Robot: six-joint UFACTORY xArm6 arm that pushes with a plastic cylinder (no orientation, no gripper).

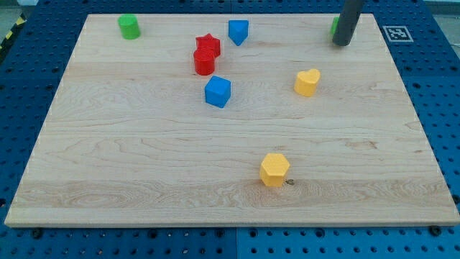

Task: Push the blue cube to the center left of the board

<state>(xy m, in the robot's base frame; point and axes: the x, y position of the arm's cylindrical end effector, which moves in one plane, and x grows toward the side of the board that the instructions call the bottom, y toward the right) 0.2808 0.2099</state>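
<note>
The blue cube (218,92) sits on the wooden board (129,144), a little above and left of its middle. My tip (342,43) rests near the view's top right, far to the right of the blue cube. It stands right beside a green block (335,27) that it mostly hides. A red cylinder (204,62) lies just above and left of the blue cube, with a red star (208,44) touching it from above.
A blue pointed block (238,32) sits near the top, right of the red star. A green cylinder (129,26) is at the top left. A yellow heart (307,82) lies right of centre. A yellow hexagon (274,169) lies at the lower middle.
</note>
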